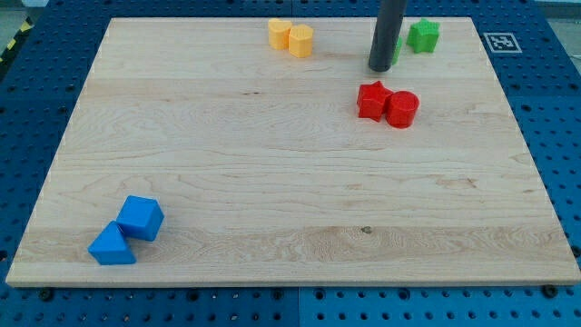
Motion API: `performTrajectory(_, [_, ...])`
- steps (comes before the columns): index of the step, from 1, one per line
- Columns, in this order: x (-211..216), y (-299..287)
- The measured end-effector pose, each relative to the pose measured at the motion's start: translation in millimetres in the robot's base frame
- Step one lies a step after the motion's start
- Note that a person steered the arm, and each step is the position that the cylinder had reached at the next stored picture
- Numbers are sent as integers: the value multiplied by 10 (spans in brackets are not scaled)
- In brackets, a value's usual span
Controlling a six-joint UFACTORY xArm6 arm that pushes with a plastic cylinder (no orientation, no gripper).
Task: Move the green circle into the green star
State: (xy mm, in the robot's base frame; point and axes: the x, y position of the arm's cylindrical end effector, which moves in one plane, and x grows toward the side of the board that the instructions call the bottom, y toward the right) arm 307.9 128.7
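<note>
Nearest the camera, far down toward the view's bottom left and well apart from the tip, sit two blue blocks touching each other: a blue cube (141, 217) and, just below and to its left, a blue triangular block (112, 245). Both rest on the wooden board (272, 163), which lies on a blue perforated table (27, 109).

The rod comes down from the view's top edge, and the tip (380, 68) meets the board near the top right. It is a plain rod end with nothing to open or close, and it has hold of nothing. The green circle (398, 50) lies just to the right of the rod and slightly above the tip; the rod hides most of it, so only a thin green sliver shows. Whether the rod actually touches it cannot be told. The green star (423, 35) stands a little farther right and up from the tip, very close to the sliver of the circle.

Just below the tip and slightly right are a red star (373, 100) and a red cylinder (402, 109), touching side by side. To the tip's left and a little above, near the board's top edge, two yellow-orange blocks touch: a yellow block (280, 33) of unclear shape and a yellow hexagonal block (300, 41).
</note>
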Motion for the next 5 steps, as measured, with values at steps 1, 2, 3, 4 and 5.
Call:
performTrajectory(1, [0,-197])
performTrajectory(2, [-77,-258])
performTrajectory(3, [-190,-123])
performTrajectory(4, [-203,48])
performTrajectory(5, [-241,255])
